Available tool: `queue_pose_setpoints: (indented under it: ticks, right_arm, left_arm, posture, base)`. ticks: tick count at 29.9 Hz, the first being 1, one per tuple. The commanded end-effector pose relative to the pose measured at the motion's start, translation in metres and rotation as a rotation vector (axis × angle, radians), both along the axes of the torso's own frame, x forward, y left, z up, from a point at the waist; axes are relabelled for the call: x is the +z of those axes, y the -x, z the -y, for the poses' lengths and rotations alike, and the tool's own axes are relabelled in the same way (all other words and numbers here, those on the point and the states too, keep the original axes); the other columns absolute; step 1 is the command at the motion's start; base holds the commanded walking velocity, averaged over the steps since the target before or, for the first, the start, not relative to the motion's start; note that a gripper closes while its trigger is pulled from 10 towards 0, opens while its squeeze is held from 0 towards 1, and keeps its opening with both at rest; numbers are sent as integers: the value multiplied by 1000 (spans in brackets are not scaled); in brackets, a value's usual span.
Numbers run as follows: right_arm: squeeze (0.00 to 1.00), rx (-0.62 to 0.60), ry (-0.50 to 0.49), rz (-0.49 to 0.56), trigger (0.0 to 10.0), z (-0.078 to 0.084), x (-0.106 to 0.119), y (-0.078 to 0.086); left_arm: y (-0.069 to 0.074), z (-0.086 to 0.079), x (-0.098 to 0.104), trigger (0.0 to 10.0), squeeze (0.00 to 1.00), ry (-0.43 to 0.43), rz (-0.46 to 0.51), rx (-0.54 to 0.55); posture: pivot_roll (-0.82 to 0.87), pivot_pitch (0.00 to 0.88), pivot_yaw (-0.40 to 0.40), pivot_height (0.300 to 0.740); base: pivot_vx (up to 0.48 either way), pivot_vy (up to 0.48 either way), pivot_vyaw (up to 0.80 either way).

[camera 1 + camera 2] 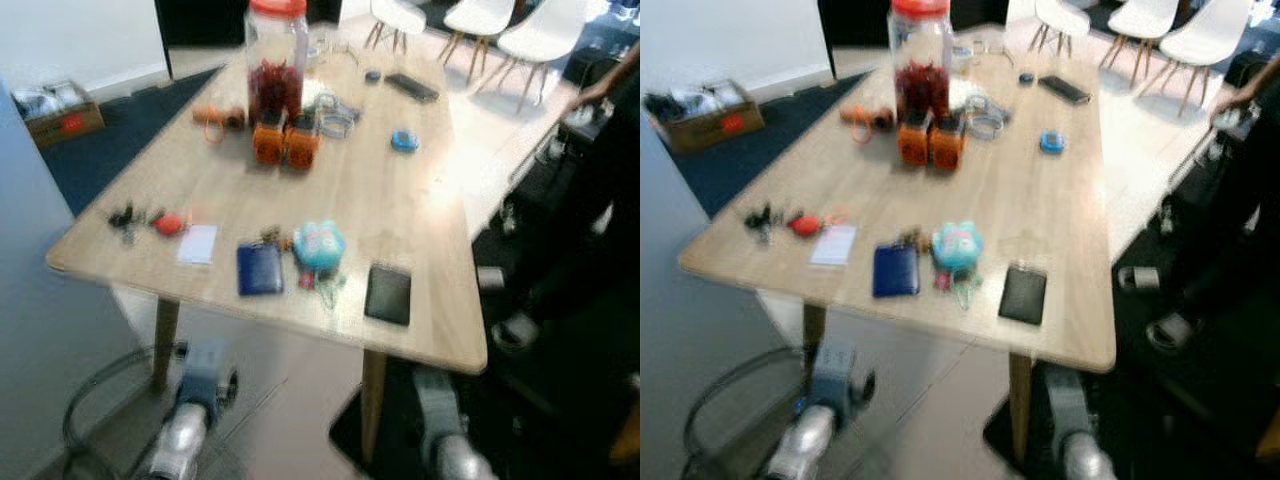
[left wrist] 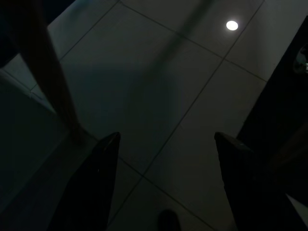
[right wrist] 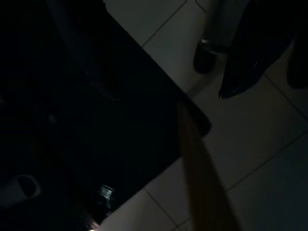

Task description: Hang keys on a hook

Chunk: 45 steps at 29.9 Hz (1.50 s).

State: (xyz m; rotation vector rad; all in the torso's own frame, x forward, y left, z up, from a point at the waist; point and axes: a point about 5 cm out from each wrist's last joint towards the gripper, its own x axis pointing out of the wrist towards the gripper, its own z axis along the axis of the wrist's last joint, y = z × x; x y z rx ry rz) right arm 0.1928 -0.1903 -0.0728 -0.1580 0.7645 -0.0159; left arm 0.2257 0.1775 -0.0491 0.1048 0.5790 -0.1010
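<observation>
well, the robot stands at the near edge of the wooden table with both arms hanging low below the tabletop, nothing held. the left gripper points at the tiled floor, its two black fingers spread well apart with bare floor between them. the right wrist view is too dark to say how the right gripper stands, so i cannot tell whether it is apart or together.

the likeliest keys lie near the table's near left corner, a small dark bunch just beside a red tag and a white card. further along the near edge from the bunch sit a blue wallet, a turquoise plush keychain and a black wallet. farther back from them stand a tall jar with a red lid and two orange blocks.

judging from this, the bunch lies up and ahead of the left arm, on that arm's side of the table, so the left arm looks the nearer one for the pick-up. its long axis is too blurred to read. i can make out no hook from here. a person in dark clothes stands off the table's right side.
</observation>
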Motion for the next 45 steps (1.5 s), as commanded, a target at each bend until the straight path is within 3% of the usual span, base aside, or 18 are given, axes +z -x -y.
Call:
queue_pose_setpoints:
  ticks: [1,9,14,16,19,22,25,27,29,31,32,33,35,36,39,42,44,45]
  right_arm:
    - [0,-21,-8,-23,10000,0,-4,7]
    - [0,-122,-2,-22,10000,15,-6,16]
    - [0,-235,69,-20,10000,46,-6,35]
    - [0,-395,162,16,10000,88,4,48]
    - [0,-540,234,86,10000,126,20,53]
    - [0,-745,298,352,10000,190,76,34]
    - [0,-769,309,449,10000,205,98,22]
    - [0,-756,302,660,10000,223,150,-14]
    - [0,-740,295,730,10000,226,168,-26]
    - [0,-526,292,835,10000,210,205,-67]
    - [0,-526,292,835,10000,210,205,-67]
    - [0,-311,273,878,10000,185,226,-99]
    - [0,-169,233,896,10000,162,234,-117]
    - [0,-169,233,896,10000,162,234,-117]
    - [0,94,150,913,10000,109,239,-142]
    - [0,177,132,907,10000,90,236,-147]
    - [0,361,77,873,10000,47,221,-151]
    - [0,361,77,873,10000,47,221,-151]
  left_arm:
    - [3,-2,-2,10000,0,2,-19,7]
    - [3,-1,-2,10000,0,6,-15,4]
    - [4,0,-2,10000,0,5,-11,0]
    - [5,0,-3,10000,0,8,-13,2]
    - [6,0,-4,10000,0,9,-14,1]
    - [7,-3,-4,10000,0,1,-18,-6]
    - [7,-4,-4,10000,0,-1,-19,-9]
    - [6,-3,-4,10000,0,-3,-22,-17]
    - [6,-3,-4,10000,0,-3,-22,-19]
    - [5,-2,-3,10000,0,-1,-20,-21]
    - [5,-2,-3,10000,0,-1,-20,-21]
    - [4,-1,-3,10000,0,1,-19,-22]
    - [3,-1,-2,10000,0,2,-18,-22]
    - [3,-1,-2,10000,0,2,-18,-22]
    - [3,0,-2,10000,0,4,-18,-20]
    - [2,0,-2,10000,0,4,-19,-20]
    - [2,1,-2,10000,0,7,-19,-21]
    - [2,1,-2,10000,0,7,-19,-21]
  posture:
    - [93,30,-77,740]
    - [91,31,-79,740]
    - [92,33,-77,740]
    - [93,35,-74,740]
    - [91,37,-71,740]
    - [80,40,-59,740]
    - [76,40,-55,740]
    - [70,39,-50,740]
    - [70,39,-50,740]
    - [68,34,-49,740]
    - [68,34,-49,740]
    - [68,32,-50,740]
    - [66,29,-52,740]
    - [66,29,-52,740]
    - [60,26,-48,740]
    - [56,25,-46,740]
    - [58,25,-48,740]
    - [58,25,-48,740]
  base:
    - [0,0,0]
    - [0,0,0]
    - [0,0,0]
    - [0,0,0]
    - [0,0,0]
    - [0,0,0]
    - [0,0,0]
    - [0,0,0]
    - [0,0,0]
    - [0,0,0]
    - [0,0,0]
    - [0,0,0]
    - [0,0,0]
    - [0,0,0]
    - [0,0,0]
    - [0,0,0]
    - [0,0,0]
    - [0,0,0]
